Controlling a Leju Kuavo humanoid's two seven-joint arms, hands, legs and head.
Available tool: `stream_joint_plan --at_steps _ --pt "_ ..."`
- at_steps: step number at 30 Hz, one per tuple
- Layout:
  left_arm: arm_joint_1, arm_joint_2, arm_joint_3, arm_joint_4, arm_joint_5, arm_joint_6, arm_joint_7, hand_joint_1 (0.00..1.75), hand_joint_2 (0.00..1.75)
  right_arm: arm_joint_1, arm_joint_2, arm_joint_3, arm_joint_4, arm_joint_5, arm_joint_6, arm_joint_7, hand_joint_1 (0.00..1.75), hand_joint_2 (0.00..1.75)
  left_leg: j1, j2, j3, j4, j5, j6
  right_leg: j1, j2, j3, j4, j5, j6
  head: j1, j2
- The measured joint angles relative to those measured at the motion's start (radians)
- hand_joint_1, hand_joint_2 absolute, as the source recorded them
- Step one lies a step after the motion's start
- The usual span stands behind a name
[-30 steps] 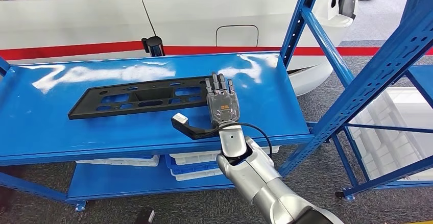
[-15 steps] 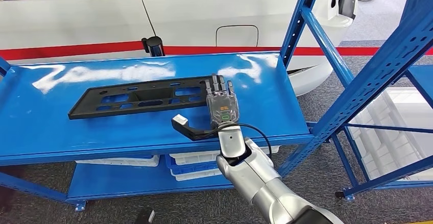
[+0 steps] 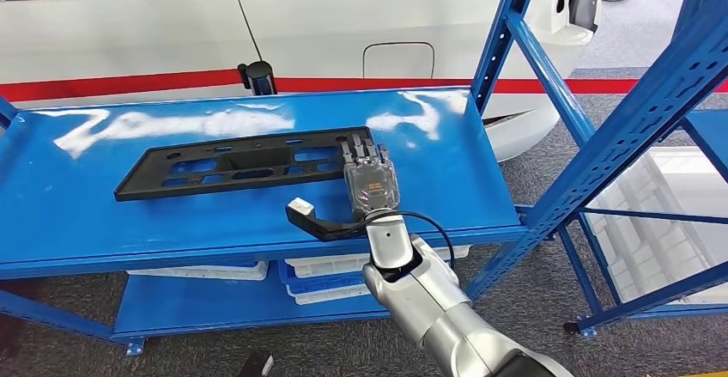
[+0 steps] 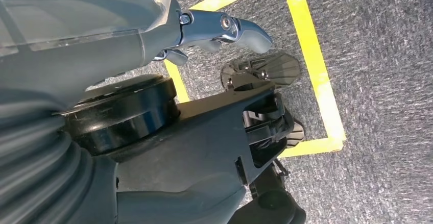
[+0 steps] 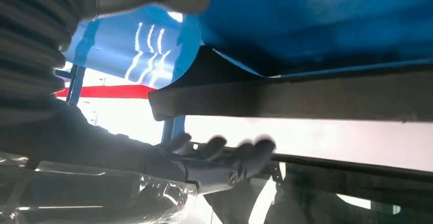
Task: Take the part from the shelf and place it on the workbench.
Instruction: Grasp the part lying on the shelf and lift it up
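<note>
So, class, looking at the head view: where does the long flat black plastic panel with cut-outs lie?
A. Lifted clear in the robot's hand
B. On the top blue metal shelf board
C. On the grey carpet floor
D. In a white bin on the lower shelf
B: the long flat black plastic panel lies flat on the top blue metal shelf board, with the right hand at its right end.

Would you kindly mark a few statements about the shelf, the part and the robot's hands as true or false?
1. The black part lies flat on the blue shelf. True.
2. The right hand is at the part's right end. True.
3. The part is already lifted clear of the shelf. False: it rests on the shelf top.
4. The left hand holds the part. False: it hangs over grey carpet with yellow tape.
5. White bins sit on the lower level. True.
</note>
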Motion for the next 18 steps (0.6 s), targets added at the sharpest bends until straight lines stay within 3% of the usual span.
stream_joint_plan --at_steps 18 --pt "-0.009 -0.004 -0.019 0.000 0.017 0.014 0.004 0.00 1.75 -0.012 0.019 -0.049 -0.013 0.005 -0.007 -0.062 1.75 1.75 0.000 0.000 0.002 0.000 0.000 0.000 0.000 0.000 0.002 0.000 0.000 0.000 0.000 0.000"
